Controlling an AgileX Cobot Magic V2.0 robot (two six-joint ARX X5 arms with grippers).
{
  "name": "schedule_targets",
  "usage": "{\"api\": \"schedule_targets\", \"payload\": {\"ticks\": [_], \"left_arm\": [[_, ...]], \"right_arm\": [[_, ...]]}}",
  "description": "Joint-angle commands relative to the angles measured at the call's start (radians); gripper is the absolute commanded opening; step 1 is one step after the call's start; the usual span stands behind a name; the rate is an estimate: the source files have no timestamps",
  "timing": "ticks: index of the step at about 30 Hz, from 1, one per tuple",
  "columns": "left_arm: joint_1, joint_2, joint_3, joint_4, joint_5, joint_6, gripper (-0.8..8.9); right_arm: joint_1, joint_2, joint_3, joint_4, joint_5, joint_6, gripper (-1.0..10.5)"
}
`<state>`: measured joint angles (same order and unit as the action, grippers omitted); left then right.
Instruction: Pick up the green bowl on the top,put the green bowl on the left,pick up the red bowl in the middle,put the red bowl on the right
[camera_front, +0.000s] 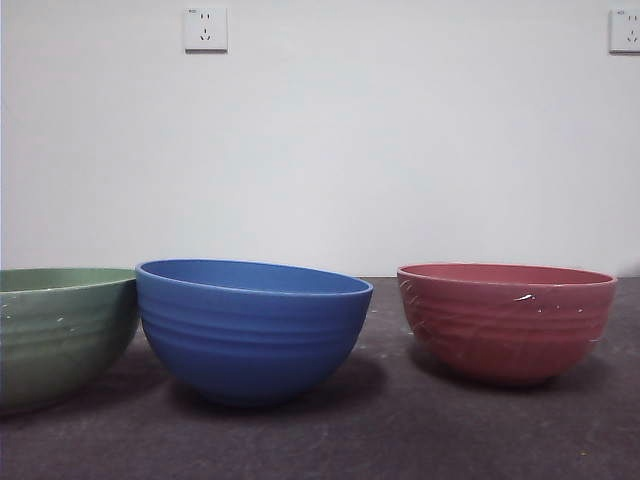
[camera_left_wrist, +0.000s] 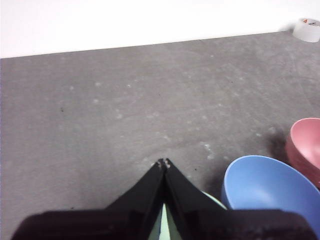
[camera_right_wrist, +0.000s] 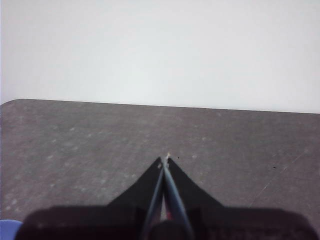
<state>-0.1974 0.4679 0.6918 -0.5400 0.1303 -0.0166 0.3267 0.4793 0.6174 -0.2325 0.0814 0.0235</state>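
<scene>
In the front view the green bowl (camera_front: 60, 335) sits at the lower left, cut by the frame's edge, its ribbed side just touching or nearly touching the tilted blue bowl (camera_front: 252, 330) at centre. A clear strip of grey matte table (camera_front: 400, 430) separates that from the red bowl (camera_front: 505, 320) at lower right, ribbed with white glints. Neither arm shows there. The left gripper (camera_left_wrist: 164, 163) hangs above the table beside the blue bowl, jaws together; the right gripper (camera_right_wrist: 165, 159) likewise has its jaws closed on nothing.
</scene>
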Motion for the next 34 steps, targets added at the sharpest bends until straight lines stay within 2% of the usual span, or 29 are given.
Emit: {"api": "schedule_targets", "payload": {"ticks": [1, 10, 18, 24, 34], "left_arm": [[0.009, -0.114, -0.02, -0.034, -0.047, 0.066, -0.03], [0.117, -0.427, -0.367, 0.175, -0.103, 0.069, -0.03], [0.141, -0.457, -0.61, 0.348, -0.103, 0.042, -0.03], [0.152, -0.467, -0.683, 0.343, -0.104, 0.008, -0.03], [0.155, -0.465, -0.685, 0.346, -0.103, -0.01, -0.03]], "right_arm": [[0.0, -0.002, -0.004, 0.006, 0.003, 0.012, 0.0], [0.0, -0.002, -0.004, 0.006, 0.003, 0.012, 0.0], [0.0, -0.002, -0.004, 0.005, 0.003, 0.012, 0.0], [0.0, -0.002, -0.004, 0.005, 0.003, 0.012, 0.0], [0.0, -0.002, -0.004, -0.043, 0.003, 0.012, 0.0]]}}
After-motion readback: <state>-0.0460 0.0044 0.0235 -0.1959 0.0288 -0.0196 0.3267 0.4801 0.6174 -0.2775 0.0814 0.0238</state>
